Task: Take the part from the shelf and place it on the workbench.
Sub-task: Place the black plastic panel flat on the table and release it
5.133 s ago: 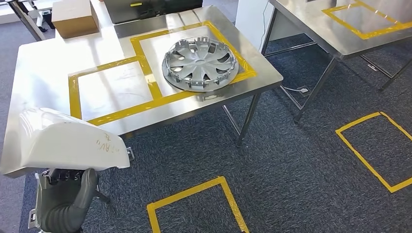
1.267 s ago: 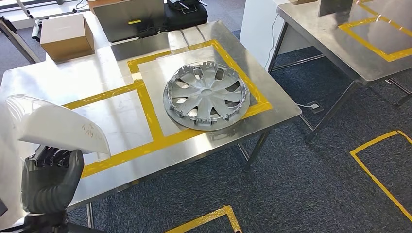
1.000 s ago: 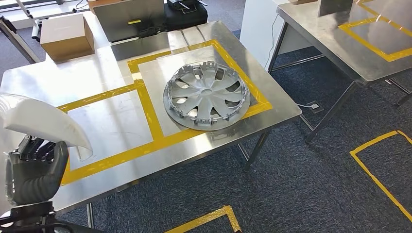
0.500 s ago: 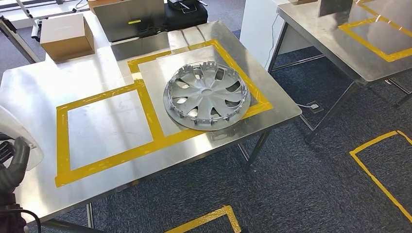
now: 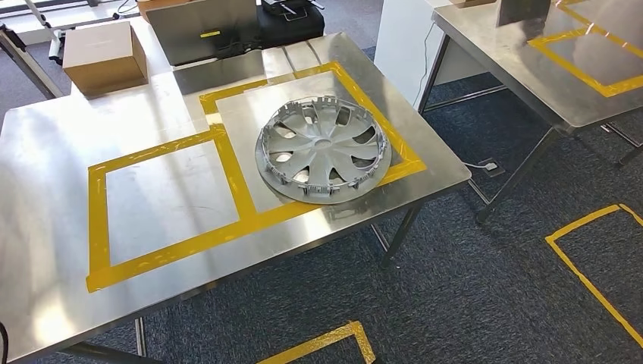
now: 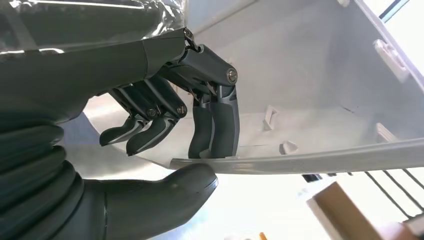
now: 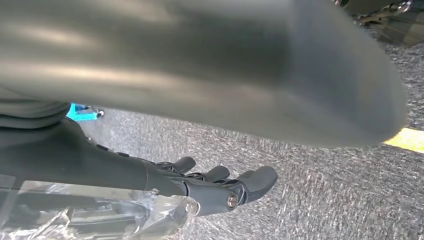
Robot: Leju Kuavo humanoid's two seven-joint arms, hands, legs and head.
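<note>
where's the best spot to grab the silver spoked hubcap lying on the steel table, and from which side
Probably the rim of the silver spoked hubcap nearest the steel table's front edge. It lies flat with its hollow side up, clip tabs standing around the rim, so fingers could hook over that raised edge from above. The spoke openings look like a second option.

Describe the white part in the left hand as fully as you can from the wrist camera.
The white part looks like a glossy moulded plastic shell, seen from its hollow inner side. Small raised clips and tabs stand on that inner face, and a thin rim runs along its edge. The left hand holds it at that rim, dark fingers inside the shell and the thick thumb against the outside. Nothing else is seen touching it.
</note>
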